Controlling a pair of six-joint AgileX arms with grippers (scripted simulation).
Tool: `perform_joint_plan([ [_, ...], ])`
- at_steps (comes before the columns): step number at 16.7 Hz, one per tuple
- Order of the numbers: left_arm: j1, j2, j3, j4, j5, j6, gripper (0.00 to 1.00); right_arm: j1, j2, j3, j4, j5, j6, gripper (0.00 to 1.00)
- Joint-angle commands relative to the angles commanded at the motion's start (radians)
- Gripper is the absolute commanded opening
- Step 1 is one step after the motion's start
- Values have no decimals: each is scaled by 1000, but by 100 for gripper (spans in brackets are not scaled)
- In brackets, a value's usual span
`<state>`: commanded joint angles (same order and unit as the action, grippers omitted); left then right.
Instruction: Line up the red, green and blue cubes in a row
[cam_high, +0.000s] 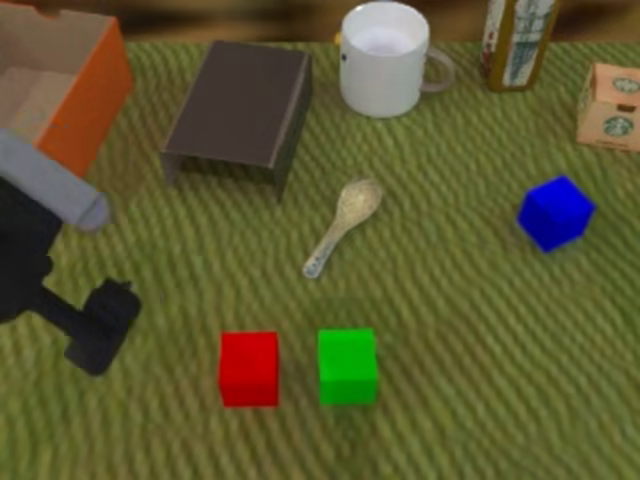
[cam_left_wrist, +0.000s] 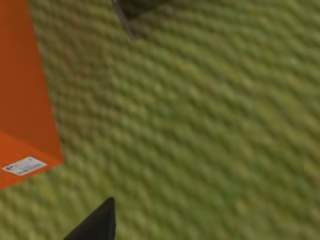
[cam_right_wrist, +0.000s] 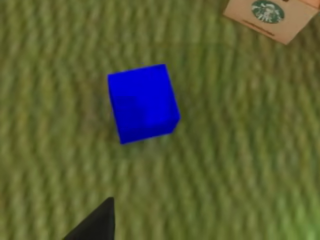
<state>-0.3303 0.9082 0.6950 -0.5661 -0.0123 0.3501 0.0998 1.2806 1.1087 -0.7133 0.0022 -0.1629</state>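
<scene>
The red cube (cam_high: 249, 368) and the green cube (cam_high: 347, 366) sit side by side near the front of the green mat, a small gap between them. Far off at the right lies the blue cube (cam_high: 556, 212), turned at an angle. My left gripper (cam_high: 105, 325) hovers left of the red cube, apart from it, open and empty. In the left wrist view one dark fingertip (cam_left_wrist: 102, 222) shows over the mat. The right arm is outside the top view. In its wrist view the blue cube (cam_right_wrist: 143, 102) lies ahead of the open right gripper (cam_right_wrist: 142, 222), untouched.
An orange box (cam_high: 95, 90) stands at the back left, a dark grey stand (cam_high: 240, 105) beside it. A white mug (cam_high: 385, 60), a bottle (cam_high: 518, 40) and a tan carton (cam_high: 610, 105) line the back. A spoon (cam_high: 343, 225) lies mid-table.
</scene>
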Motion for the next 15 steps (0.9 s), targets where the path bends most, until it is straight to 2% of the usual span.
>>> perform_joint_plan([
  [8, 258, -645, -524, 384, 2, -242, 100, 59, 743, 644, -422, 2, -96, 100],
  [12, 327, -843, -654, 517, 9, -321, 100, 76, 966, 855, -539, 2, -125, 100],
  [15, 349, -905, -693, 563, 12, -348, 100, 82, 1032, 924, -575, 2, -134, 100],
])
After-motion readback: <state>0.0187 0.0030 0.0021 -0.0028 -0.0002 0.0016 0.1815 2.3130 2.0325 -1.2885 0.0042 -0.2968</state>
